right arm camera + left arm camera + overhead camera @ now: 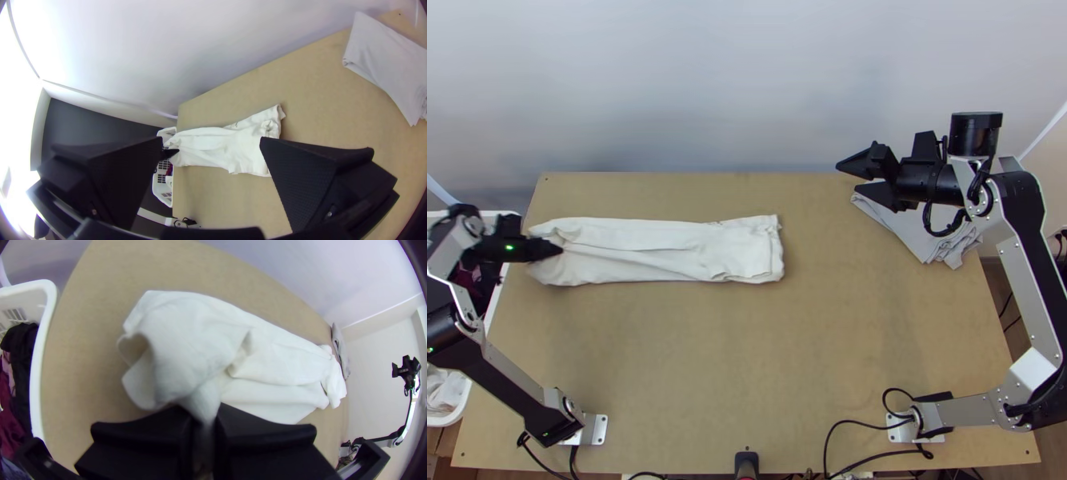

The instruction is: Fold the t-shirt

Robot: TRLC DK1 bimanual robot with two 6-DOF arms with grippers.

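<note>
My left gripper is at the left end of the white t-shirt, which lies folded into a long strip across the table's left half. In the left wrist view my left gripper is shut on a pinched bit of the white t-shirt, whose end bulges up loosely around the hold. My right gripper stands open above the back right of the table, away from the t-shirt. Nothing is between the fingers of my right gripper in the right wrist view.
A folded light grey cloth lies at the table's back right, partly under the right gripper. A white basket with dark and maroon clothes stands against the table's left side. Bare tabletop stretches in front of the t-shirt.
</note>
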